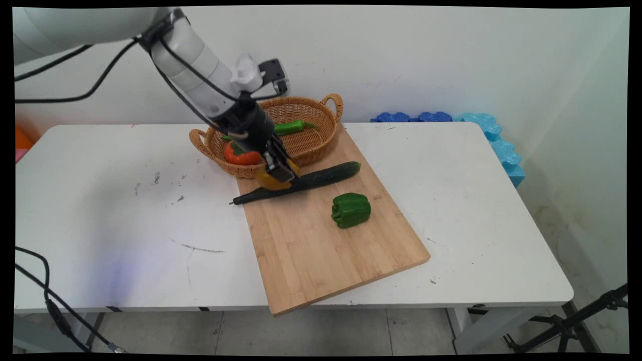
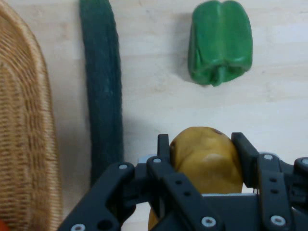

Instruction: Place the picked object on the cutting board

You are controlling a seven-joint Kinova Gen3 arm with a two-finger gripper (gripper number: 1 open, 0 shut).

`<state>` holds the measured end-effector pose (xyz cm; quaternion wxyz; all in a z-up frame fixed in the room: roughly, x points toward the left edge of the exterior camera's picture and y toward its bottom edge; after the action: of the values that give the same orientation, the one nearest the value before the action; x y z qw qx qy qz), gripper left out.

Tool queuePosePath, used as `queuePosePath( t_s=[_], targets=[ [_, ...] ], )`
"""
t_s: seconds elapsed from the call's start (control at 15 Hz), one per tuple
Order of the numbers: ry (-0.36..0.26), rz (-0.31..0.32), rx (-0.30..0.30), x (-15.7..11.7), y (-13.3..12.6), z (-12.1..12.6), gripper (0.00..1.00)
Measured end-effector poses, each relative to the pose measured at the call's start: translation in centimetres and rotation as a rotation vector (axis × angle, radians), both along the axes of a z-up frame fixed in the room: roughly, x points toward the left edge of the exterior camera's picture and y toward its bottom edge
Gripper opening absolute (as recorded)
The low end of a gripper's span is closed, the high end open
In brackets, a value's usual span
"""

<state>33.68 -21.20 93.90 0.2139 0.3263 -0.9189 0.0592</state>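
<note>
My gripper (image 1: 279,173) (image 2: 202,144) is shut on a yellow-brown potato (image 2: 204,159) (image 1: 268,182), held just above the wooden cutting board (image 1: 321,240). A long dark cucumber (image 1: 306,181) (image 2: 102,96) lies across the board's far end, right beside the potato. A green bell pepper (image 1: 351,210) (image 2: 220,42) rests on the board a little further right. The wicker basket (image 1: 321,108) (image 2: 24,144) stands behind the gripper, holding a red tomato (image 1: 239,154) and a green chilli (image 1: 290,127).
The board (image 2: 159,96) juts over the table's near edge. Blue foam blocks (image 1: 494,138) lie at the table's far right corner against the wall. Black cables hang at the left, and a tripod leg (image 1: 577,321) stands at the lower right on the floor.
</note>
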Motion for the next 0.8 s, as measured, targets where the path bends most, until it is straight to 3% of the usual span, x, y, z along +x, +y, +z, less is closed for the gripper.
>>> queuePosePath(
  t_s=[0.8],
  targets=[
    [-0.021,0.097,0.076,-2.4,2.6,-5.7,0.0]
  ],
)
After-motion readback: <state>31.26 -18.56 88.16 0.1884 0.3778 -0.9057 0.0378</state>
